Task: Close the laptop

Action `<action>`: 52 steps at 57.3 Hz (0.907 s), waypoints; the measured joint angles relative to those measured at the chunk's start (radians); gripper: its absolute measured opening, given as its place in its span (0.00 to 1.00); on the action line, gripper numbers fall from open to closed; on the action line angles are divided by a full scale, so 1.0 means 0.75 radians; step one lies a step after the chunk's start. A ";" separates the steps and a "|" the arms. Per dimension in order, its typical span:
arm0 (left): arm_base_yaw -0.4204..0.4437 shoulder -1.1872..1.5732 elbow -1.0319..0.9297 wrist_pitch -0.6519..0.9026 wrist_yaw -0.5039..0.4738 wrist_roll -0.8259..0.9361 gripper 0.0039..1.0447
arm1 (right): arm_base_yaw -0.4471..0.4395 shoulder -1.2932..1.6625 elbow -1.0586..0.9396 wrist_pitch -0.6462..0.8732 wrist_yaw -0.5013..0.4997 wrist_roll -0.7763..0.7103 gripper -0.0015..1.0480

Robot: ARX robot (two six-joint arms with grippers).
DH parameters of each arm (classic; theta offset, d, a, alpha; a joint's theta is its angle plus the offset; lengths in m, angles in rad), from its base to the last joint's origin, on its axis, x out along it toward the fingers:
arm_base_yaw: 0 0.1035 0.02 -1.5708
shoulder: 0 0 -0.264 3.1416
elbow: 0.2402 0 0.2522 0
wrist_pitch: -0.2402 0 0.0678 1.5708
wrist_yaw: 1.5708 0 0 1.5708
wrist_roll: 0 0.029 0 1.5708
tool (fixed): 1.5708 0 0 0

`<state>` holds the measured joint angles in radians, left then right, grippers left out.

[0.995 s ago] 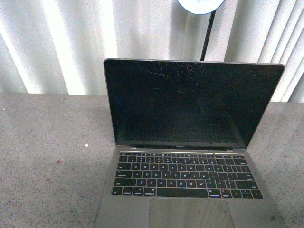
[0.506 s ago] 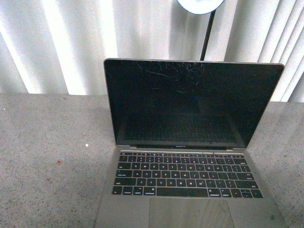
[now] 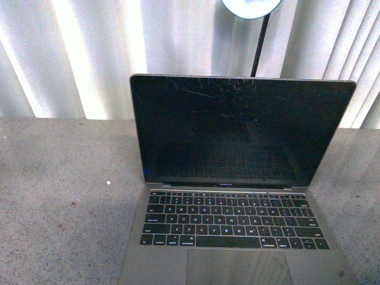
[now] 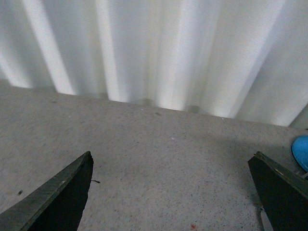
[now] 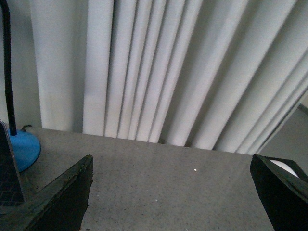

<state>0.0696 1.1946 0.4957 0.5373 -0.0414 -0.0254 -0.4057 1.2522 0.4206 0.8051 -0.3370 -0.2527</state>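
The left gripper (image 4: pixel 172 155) is seen only in its own wrist view, its two dark fingers (image 4: pixel 57 197) spread wide apart with nothing between them, held above the speckled grey counter (image 4: pixel 159 144). The right gripper (image 5: pixel 172 158) is likewise spread wide and empty in its wrist view, above the same counter, with an edge of the laptop (image 5: pixel 8 178) caught at the border of that picture. Neither gripper is shown in the front view.

In the front view the laptop (image 3: pixel 237 196) is found open on the counter (image 3: pixel 59 196), toward 1 o'clock from the robot. Nearest is its large trackpad (image 3: pixel 237 267), cut off by the frame edge at 6 o'clock. Beyond it the black keys (image 3: pixel 233 218) are laid out, and past the hinge the black glossy screen (image 3: pixel 237 127) is raised nearly upright, leaning slightly back, with fine scratches along its upper part.

Behind the lid, at 12 o'clock, a thin black lamp pole (image 3: pixel 259 47) is seen rising to a pale round lamp head (image 3: pixel 252 6). Its blue base (image 5: pixel 21 147) is seen resting on the counter in the right wrist view. Farthest back, a white pleated curtain (image 3: pixel 89 53) is hung across the whole width
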 joint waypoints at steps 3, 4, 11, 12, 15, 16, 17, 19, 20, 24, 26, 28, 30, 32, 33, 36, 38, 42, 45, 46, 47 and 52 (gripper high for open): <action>-0.005 0.106 0.089 0.000 0.009 0.057 0.94 | 0.006 0.081 0.099 -0.016 -0.023 -0.030 0.93; -0.006 0.145 0.127 -0.011 0.027 0.072 0.94 | 0.010 0.109 0.140 -0.033 -0.026 -0.049 0.93; -0.011 0.335 0.360 -0.128 0.135 0.211 0.94 | 0.034 0.243 0.370 -0.134 -0.122 -0.164 0.93; -0.013 0.359 0.399 -0.151 0.154 0.238 0.94 | 0.039 0.260 0.404 -0.152 -0.146 -0.184 0.93; -0.024 0.420 0.512 -0.215 0.190 0.310 0.94 | 0.056 0.304 0.490 -0.202 -0.218 -0.262 0.93; -0.028 0.435 0.548 -0.240 0.217 0.337 0.94 | 0.061 0.315 0.516 -0.223 -0.249 -0.288 0.93; -0.035 0.450 0.585 -0.264 0.235 0.372 0.94 | 0.065 0.327 0.538 -0.247 -0.283 -0.315 0.93; -0.055 0.480 0.674 -0.336 0.289 0.441 0.94 | 0.076 0.346 0.586 -0.307 -0.365 -0.391 0.93; -0.063 0.490 0.710 -0.373 0.311 0.460 0.94 | 0.082 0.356 0.613 -0.350 -0.416 -0.451 0.93; -0.098 0.526 0.822 -0.477 0.359 0.568 0.94 | 0.093 0.381 0.665 -0.440 -0.491 -0.558 0.93; -0.112 0.545 0.869 -0.518 0.367 0.614 0.94 | 0.101 0.404 0.699 -0.498 -0.509 -0.634 0.93; -0.132 0.571 0.928 -0.570 0.376 0.676 0.94 | 0.107 0.421 0.726 -0.542 -0.519 -0.692 0.93; -0.147 0.592 0.969 -0.606 0.379 0.723 0.94 | 0.111 0.440 0.750 -0.580 -0.526 -0.746 0.93; -0.168 0.622 1.019 -0.650 0.371 0.777 0.94 | 0.120 0.466 0.776 -0.611 -0.528 -0.813 0.93; -0.174 0.629 1.032 -0.661 0.369 0.802 0.94 | 0.125 0.480 0.788 -0.629 -0.532 -0.843 0.93; -0.201 0.664 1.084 -0.718 0.367 0.869 0.94 | 0.135 0.510 0.828 -0.685 -0.532 -0.907 0.93; -0.222 0.690 1.118 -0.747 0.353 0.928 0.94 | 0.142 0.528 0.848 -0.700 -0.528 -0.936 0.93; -0.256 0.728 1.167 -0.779 0.337 1.002 0.94 | 0.161 0.566 0.906 -0.741 -0.524 -0.985 0.93; -0.277 0.750 1.202 -0.795 0.332 1.041 0.94 | 0.173 0.590 0.949 -0.767 -0.516 -1.012 0.93; -0.284 0.758 1.215 -0.800 0.330 1.054 0.94 | 0.178 0.598 0.964 -0.773 -0.514 -1.024 0.93; -0.292 0.766 1.227 -0.804 0.323 1.068 0.94 | 0.183 0.608 0.980 -0.779 -0.510 -1.033 0.93; -0.315 0.793 1.277 -0.820 0.321 1.103 0.94 | 0.200 0.642 1.041 -0.812 -0.500 -1.069 0.93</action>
<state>-0.1669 1.7893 1.4532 -0.0776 0.1993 0.8017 -0.2554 1.7336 1.2015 0.1963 -0.7120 -1.0546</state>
